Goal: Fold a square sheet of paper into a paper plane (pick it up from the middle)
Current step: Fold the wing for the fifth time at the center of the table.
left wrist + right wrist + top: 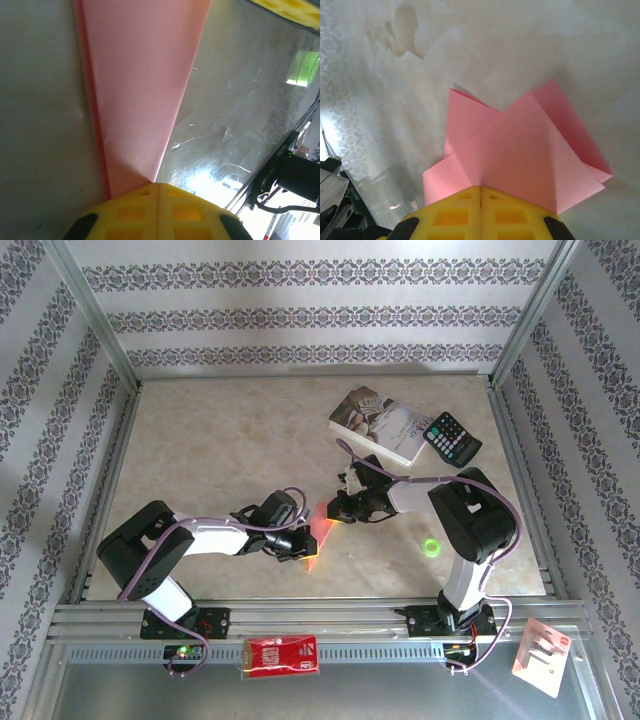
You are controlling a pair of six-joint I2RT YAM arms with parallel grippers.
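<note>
While left gripper (306, 548) presses on the paper and right gripper (333, 512) pinches it, we log book (385, 425), calculator (452, 438) beyond; wrist views show its folds, blurred from above.

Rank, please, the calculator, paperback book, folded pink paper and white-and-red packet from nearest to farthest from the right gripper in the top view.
From the right gripper:
1. folded pink paper, clamped in it.
2. paperback book, toward the back.
3. calculator, right of the book.
4. white-and-red packet, near right corner.

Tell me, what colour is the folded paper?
The folded paper is pink, clearest in the right wrist view.
</note>
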